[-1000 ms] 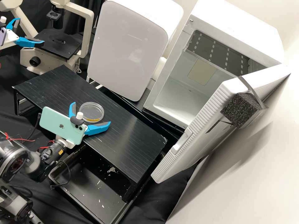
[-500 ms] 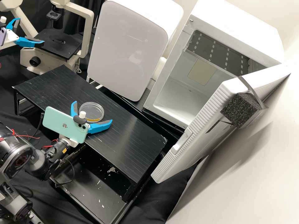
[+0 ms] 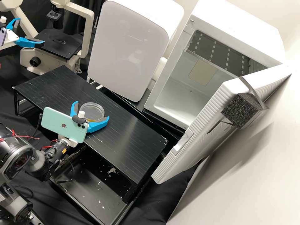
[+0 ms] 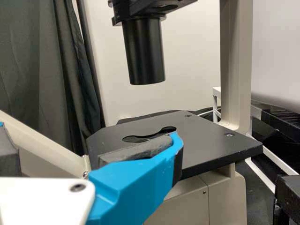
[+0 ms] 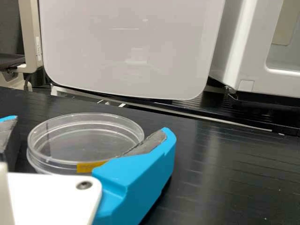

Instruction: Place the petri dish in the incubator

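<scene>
Petri dish [image 5: 89,136] lies flat on the black stand [image 3: 131,137] between the parted fingers of the right gripper [image 3: 90,112], which should centre on it, close evenly and gently on its sides, then lift it level.

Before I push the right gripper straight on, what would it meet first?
The right gripper would probably meet the petri dish first; it lies between the open fingers, though the exact gap is unclear.
</scene>
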Motion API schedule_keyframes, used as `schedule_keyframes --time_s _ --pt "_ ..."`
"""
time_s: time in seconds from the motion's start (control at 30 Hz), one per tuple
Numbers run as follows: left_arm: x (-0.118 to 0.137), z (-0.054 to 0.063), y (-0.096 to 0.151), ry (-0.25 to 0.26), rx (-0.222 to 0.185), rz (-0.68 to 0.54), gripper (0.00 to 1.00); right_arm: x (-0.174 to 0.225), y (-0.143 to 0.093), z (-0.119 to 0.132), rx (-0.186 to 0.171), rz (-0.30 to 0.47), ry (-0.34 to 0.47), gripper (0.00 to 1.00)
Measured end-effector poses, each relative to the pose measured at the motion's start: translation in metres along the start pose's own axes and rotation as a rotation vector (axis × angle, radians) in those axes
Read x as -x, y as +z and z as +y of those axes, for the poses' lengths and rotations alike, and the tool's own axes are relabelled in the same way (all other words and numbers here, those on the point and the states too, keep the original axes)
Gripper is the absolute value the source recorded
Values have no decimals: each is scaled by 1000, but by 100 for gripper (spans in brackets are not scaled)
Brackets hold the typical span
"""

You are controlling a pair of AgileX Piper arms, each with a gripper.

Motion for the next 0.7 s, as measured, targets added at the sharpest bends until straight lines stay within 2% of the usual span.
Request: schedule_keyframes --time_s 0.33,0.53,0.7 --pt "0 0 0 0 0 0 100 0 -1 -1 3 6 -6 0" --pt "0 0 0 0 0 0 100 0 -1 -1 -18 6 -6 0" --pt "0 0 0 0 0 0 100 0 -1 -1 -20 6 -6 0"
